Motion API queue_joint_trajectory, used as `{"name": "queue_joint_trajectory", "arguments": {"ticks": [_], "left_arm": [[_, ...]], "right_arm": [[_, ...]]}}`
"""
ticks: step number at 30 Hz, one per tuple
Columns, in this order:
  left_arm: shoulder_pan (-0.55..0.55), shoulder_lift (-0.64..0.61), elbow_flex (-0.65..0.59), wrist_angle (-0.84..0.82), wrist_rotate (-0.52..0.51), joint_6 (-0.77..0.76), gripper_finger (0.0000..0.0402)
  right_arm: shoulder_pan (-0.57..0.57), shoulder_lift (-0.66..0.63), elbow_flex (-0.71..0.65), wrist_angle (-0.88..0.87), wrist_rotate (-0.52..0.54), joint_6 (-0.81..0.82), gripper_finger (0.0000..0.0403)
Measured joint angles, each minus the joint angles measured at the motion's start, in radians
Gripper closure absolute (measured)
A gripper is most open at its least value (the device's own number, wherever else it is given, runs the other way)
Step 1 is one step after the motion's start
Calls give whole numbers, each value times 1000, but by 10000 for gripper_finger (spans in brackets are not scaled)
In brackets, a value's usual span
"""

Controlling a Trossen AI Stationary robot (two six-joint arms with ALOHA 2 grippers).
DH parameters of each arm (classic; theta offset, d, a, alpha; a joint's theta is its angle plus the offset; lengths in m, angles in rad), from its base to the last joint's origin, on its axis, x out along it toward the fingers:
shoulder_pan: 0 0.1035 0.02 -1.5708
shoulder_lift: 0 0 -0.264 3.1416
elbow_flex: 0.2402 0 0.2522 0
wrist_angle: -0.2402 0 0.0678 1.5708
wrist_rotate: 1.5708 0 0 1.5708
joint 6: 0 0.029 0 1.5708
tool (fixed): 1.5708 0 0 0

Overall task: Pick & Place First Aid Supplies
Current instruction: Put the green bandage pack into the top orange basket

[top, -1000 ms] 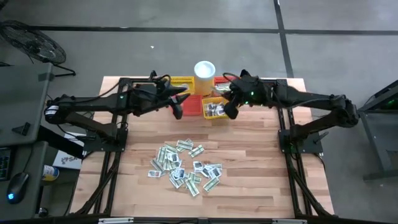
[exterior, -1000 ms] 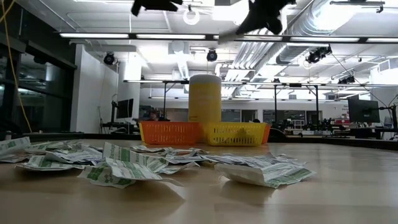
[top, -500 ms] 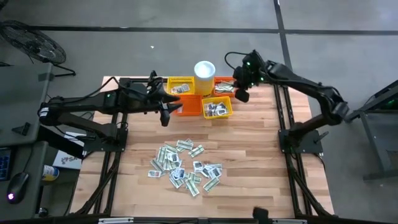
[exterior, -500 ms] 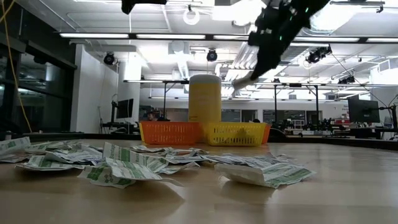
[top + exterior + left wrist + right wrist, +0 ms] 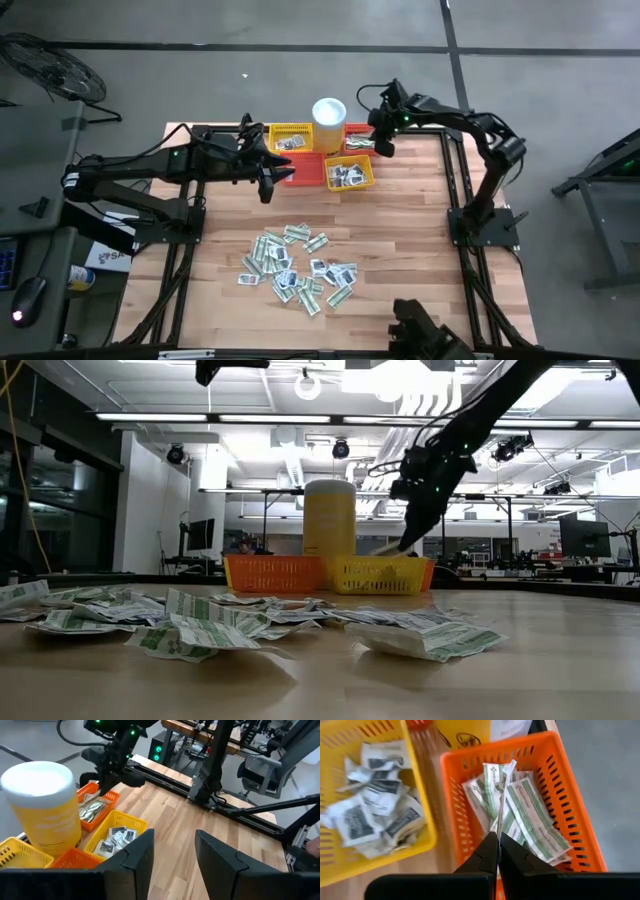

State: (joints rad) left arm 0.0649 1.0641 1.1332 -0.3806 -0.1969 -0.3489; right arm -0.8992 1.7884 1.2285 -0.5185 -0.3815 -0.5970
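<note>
A wide workshop with strip lights, ducts and monitor benches is stretching behind the pale wooden table (image 5: pixel 400 230), which is standing on a grey floor. Taking the white cylindrical cup (image 5: pixel 329 112) at the table's far edge as the landmark: four mesh baskets are clustering round it, one yellow basket (image 5: pixel 290 138) to its left side in the high view, another yellow basket (image 5: pixel 349 174) just in front of it, and an orange basket (image 5: pixel 570 810) to its right. Well in front of the cup, toward the table's near edge, the loose heap of first aid supplies (image 5: pixel 297 267) is lying spread on the bare wood; more sachets are lying inside the baskets.

The right gripper (image 5: pixel 497 845) is hanging over the orange basket beside the cup, its fingers pressed together, with pale green packets (image 5: pixel 530 820) lying just beyond the tips; a thin packet, seen edge-on, is pinched between them. The left gripper (image 5: pixel 172 850) is hovering to the cup's left and slightly forward, its fingers spread and holding nothing.
</note>
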Motion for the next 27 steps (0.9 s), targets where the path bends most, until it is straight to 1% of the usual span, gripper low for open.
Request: {"name": "queue_joint_trajectory", "arguments": {"ticks": [8, 10, 12, 14, 17, 22, 25, 27], "left_arm": [[0, 0, 0, -35, -4, -47, 259], [0, 0, 0, -39, -4, -49, 259], [0, 0, 0, -42, -6, -49, 259], [0, 0, 0, -42, -7, -49, 259], [0, 0, 0, -42, -7, -49, 259], [0, 0, 0, -49, 10, -53, 259], [0, 0, 0, -83, 27, -74, 259], [0, 0, 0, -118, 30, -86, 259]], "right_arm": [[-5, 23, 0, 77, 19, -42, 403], [-4, 23, 0, 78, 32, -42, 402], [-3, 23, 0, 67, 34, -77, 401], [3, 23, 0, 60, 40, -97, 392], [13, 23, 0, 60, 76, -89, 362], [33, 23, 0, 44, 120, -52, 284], [48, 19, 0, 25, 148, -24, 245], [59, 1, 0, 13, 174, -11, 227]]}}
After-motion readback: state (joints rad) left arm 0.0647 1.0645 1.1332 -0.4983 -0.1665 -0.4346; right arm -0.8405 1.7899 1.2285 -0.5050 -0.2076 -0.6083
